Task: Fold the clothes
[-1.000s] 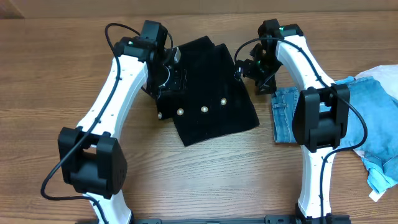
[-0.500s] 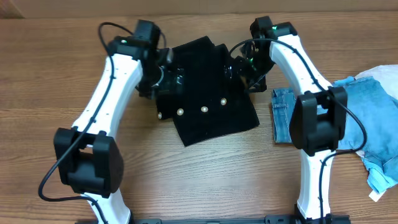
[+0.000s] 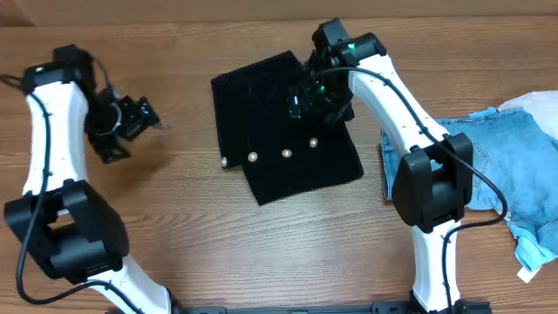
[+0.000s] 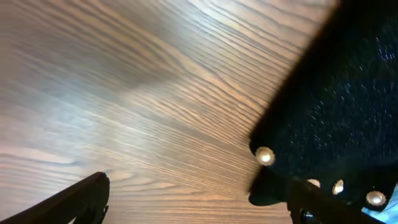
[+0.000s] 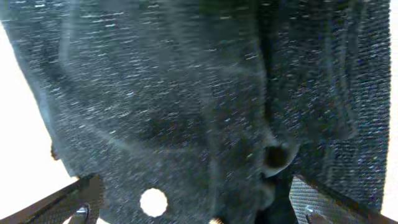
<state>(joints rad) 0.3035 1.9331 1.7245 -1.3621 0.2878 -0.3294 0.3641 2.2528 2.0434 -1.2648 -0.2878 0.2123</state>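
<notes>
Broadly, the wooden table (image 3: 174,235) carries the black knit garment (image 3: 261,113) at its middle, already doubled into a rough rectangle that sits slightly skewed. Its longer sides run from the far edge toward the robot. The light-blue denim garments (image 3: 523,166) lie in a loose heap at the right, with one flatter piece just beside the black one.

The coming move looks to turn on who is over the knit. The right arm (image 3: 384,83) reaches across and hangs directly above the garment's far right part, while the left arm (image 3: 44,131) is swung out to the left, well apart from the cloth with bare wood between. So the right side is much the nearer.

The right gripper (image 3: 312,98) points down at the fabric with its fingers spread wide and nothing between them; its wrist view is filled with knit. The left gripper (image 3: 131,118) is likewise spread and empty, and the garment lies off to its right.

A row of pale buttons (image 3: 286,153) runs across the near part of the knit, rising slightly toward the right.
</notes>
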